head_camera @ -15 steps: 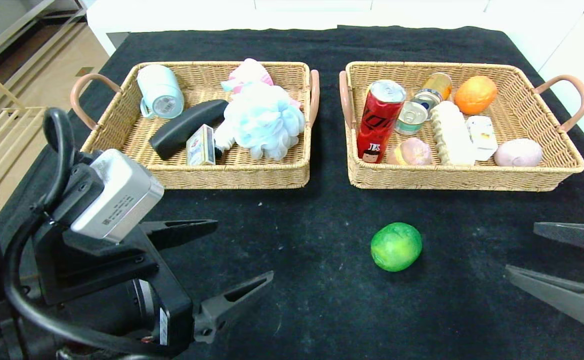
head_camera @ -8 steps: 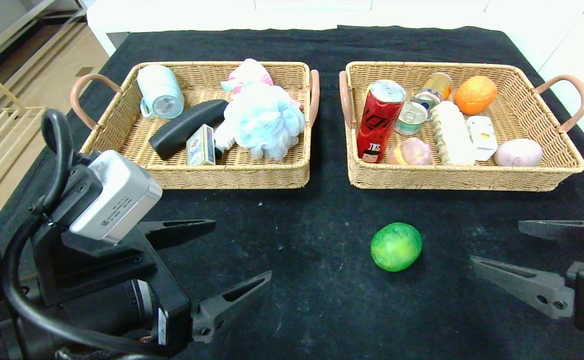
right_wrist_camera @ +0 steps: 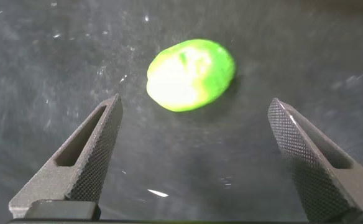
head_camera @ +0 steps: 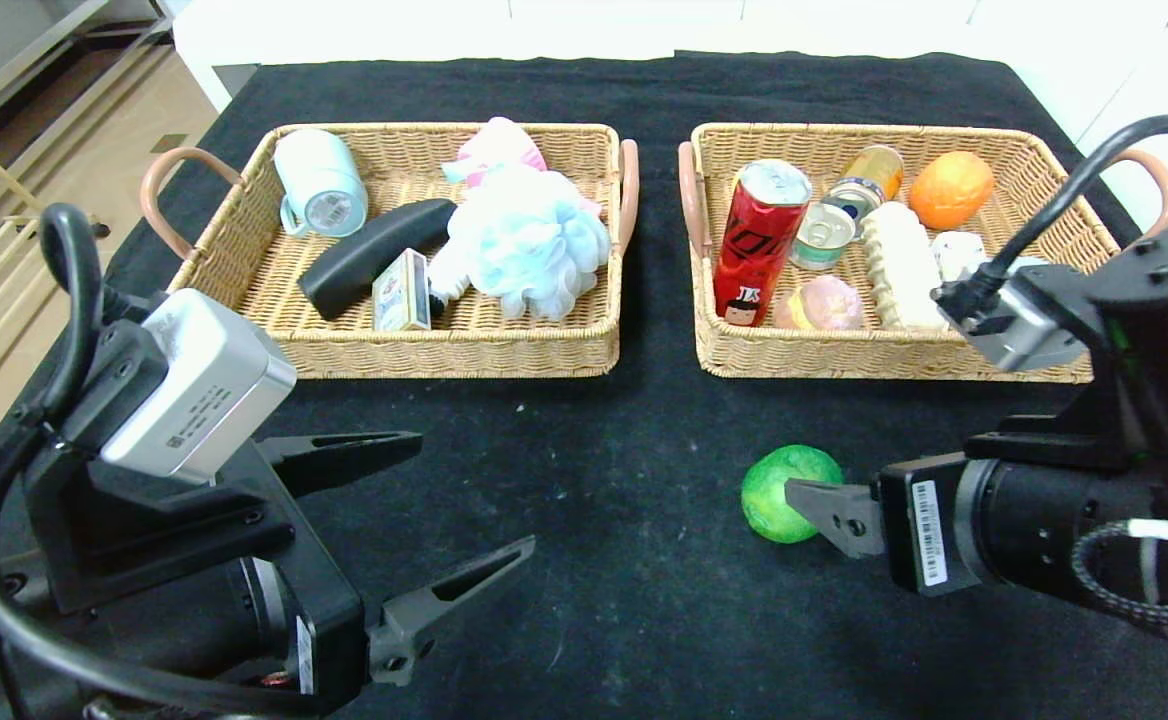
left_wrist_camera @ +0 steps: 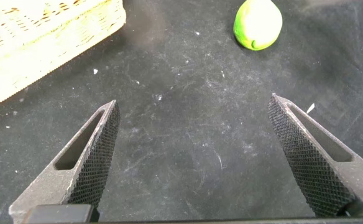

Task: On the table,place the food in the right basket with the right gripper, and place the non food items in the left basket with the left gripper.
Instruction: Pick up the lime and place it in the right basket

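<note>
The round green fruit (head_camera: 779, 492) sits alone on the black-draped table (head_camera: 644, 600), at about six o'clock from the right tan wicker basket (head_camera: 1044, 365) and well apart from its near wall. It looks to be the last food item outside a basket, which would explain why the right black two-fingered gripper (right_wrist_camera: 194, 158) is pointed straight at it. From the fruit's three o'clock side the gripper reaches in low over the cloth, its flat fingers spread wide; in the right wrist view the fruit lies just ahead of the fingertips, centred between them but not yet between the pads. Nothing is pinched. In the head view one finger (head_camera: 829, 510) overlaps the fruit's near edge, though whether it touches I cannot tell.

The right basket holds food already — a red soda can (head_camera: 756, 245) standing near its wall, a ridged tan bread loaf (head_camera: 899, 265), a round orange fruit (head_camera: 951, 188) and others. At the fruit's ten o'clock, the left tan wicker basket (head_camera: 464, 350) holds the fluffy light-blue mesh pouf (head_camera: 529, 240) and the flat cream-yellow card box (head_camera: 402, 290).

The left black two-fingered gripper (head_camera: 464, 500) hangs over bare cloth at the fruit's nine o'clock, fingers spread and empty — probably parked, since no non-food items show on the table.
</note>
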{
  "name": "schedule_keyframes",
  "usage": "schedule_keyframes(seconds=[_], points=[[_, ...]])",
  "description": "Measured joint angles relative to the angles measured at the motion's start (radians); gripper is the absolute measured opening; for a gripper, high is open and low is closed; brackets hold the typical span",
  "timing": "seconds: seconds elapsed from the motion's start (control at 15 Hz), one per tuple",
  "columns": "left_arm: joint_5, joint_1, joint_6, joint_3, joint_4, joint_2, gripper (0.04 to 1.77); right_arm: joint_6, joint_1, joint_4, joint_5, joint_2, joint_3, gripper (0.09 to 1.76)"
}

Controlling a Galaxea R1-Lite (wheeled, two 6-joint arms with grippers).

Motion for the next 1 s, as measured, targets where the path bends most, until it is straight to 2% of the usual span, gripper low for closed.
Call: schedule_keyframes(seconds=[0.47,0.73,1.0], points=[[0.000,0.000,0.001,-0.001,-0.001,-0.007,1.72,0.156,-0.014,0.129,-0.007,0.190,-0.188,1.71],[0.000,0.000,0.003,-0.002,0.001,-0.008,1.72,0.167,-0.031,0.129,-0.080,0.257,-0.219,1.71],[-0.001,-0.001,0.003,0.000,0.006,-0.006,1.72,0.167,-0.043,0.125,-0.094,0.282,-0.221,1.71]])
